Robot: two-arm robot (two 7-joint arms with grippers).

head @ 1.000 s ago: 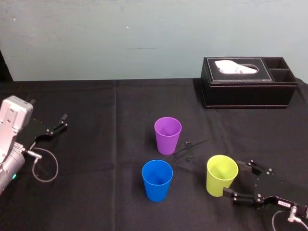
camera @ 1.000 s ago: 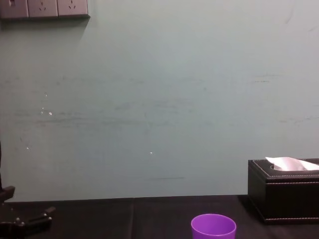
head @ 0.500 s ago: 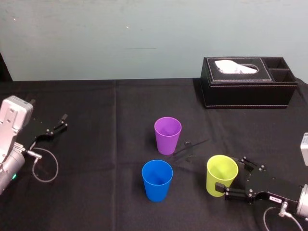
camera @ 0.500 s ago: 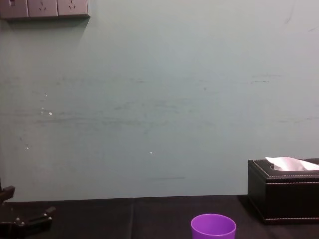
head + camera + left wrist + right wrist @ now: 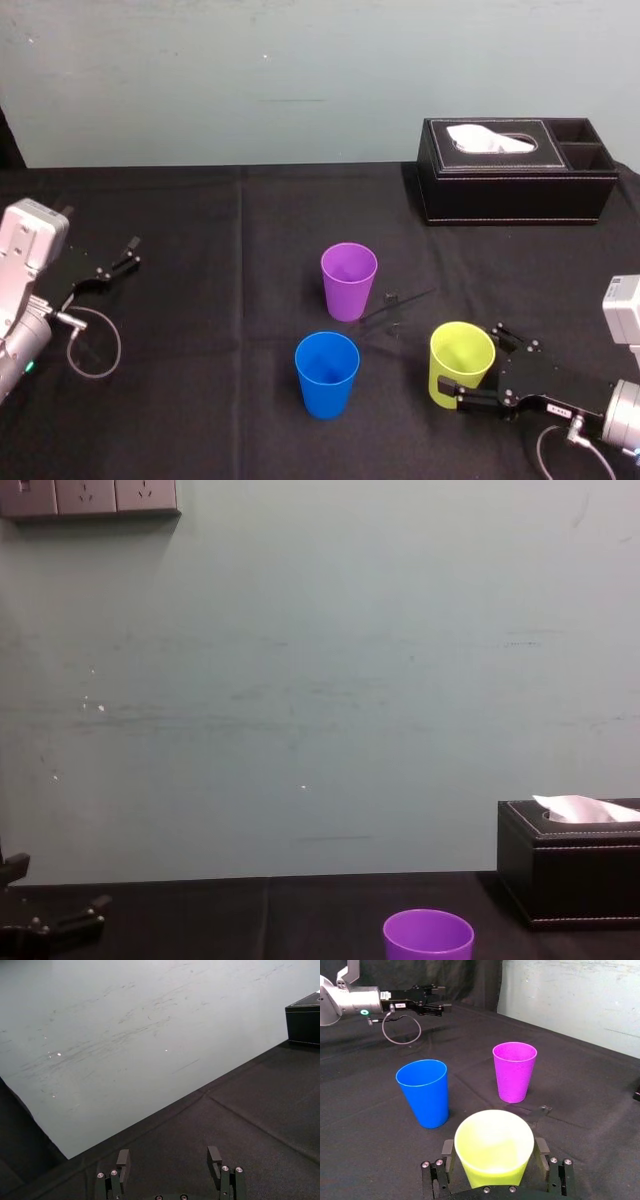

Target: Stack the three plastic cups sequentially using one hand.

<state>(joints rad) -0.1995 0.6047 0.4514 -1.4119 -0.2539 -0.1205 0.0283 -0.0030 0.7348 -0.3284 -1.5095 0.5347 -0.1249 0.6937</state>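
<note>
You have a tabletop (image 5: 200, 320) under black cloth, set against a pale wall.

A black stitched tissue box (image 5: 515, 185) stands at the far right, with a white tissue showing at its slot. It is well apart from the cups.

Your left gripper (image 5: 122, 256) is parked at the left edge of the tabletop, well clear of the cups. In the left wrist view its jaws stand wide apart with nothing between them. A loop of cable (image 5: 92, 345) hangs beside that arm.

Your right gripper (image 5: 472, 362) is at work at the near right. It lies low over the cloth and reaches in from the right. Its jaws are spread, one on each side of the yellow-green cup (image 5: 462, 352). In the right wrist view the cup sits between the two fingers (image 5: 437, 1172), close in at the rim. The jaws are not clamped on it, and the cup stands on the cloth.

All three cups are upright, mouths up, and none is nested in another.
- The purple cup (image 5: 348, 282) stands near the centre, farthest from you.
- The blue cup (image 5: 326, 375) stands nearer you, just left of the purple one and apart from it.
- The yellow-green cup stands to the right of the blue one, with a clear gap between them.
</note>
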